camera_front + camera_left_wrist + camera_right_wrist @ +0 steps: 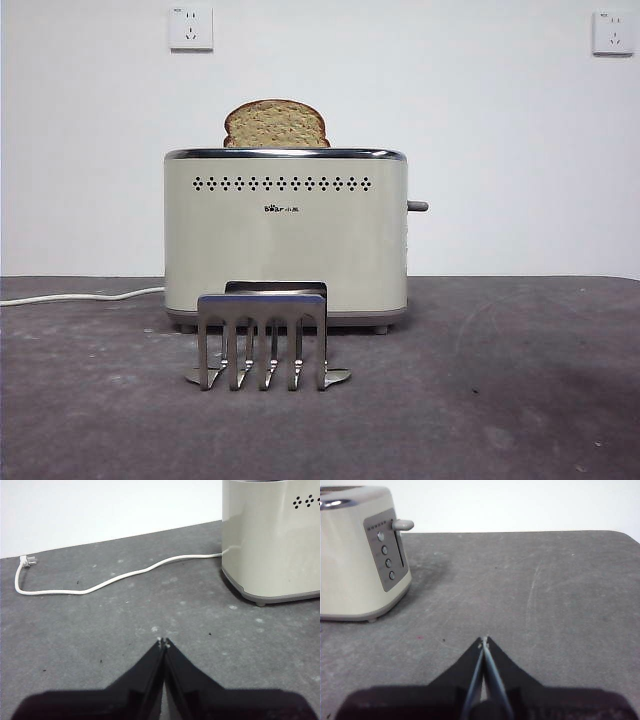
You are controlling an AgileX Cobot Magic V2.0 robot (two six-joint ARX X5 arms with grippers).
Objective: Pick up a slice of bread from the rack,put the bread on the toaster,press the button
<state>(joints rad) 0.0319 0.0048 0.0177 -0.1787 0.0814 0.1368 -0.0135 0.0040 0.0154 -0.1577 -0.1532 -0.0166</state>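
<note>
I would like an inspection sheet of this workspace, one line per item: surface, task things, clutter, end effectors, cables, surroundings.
Surface: dark grey table, scuffed, pale specks.
Task things: brown wholegrain bread slice stands in the slot of the cream-beige toaster, top showing; lever is up; small grey metal rack in front holds nothing.
Clutter: nothing seen.
End effectors: left end effector and right end effector shut, holding nothing, away from the toaster.
Cables: white cord lies unplugged on the table.
Surroundings: white wall, two sockets.

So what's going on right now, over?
Left gripper and right gripper shut, empty, above the table. Slice of bread in toaster; rack empty. Lever unblocked.
</note>
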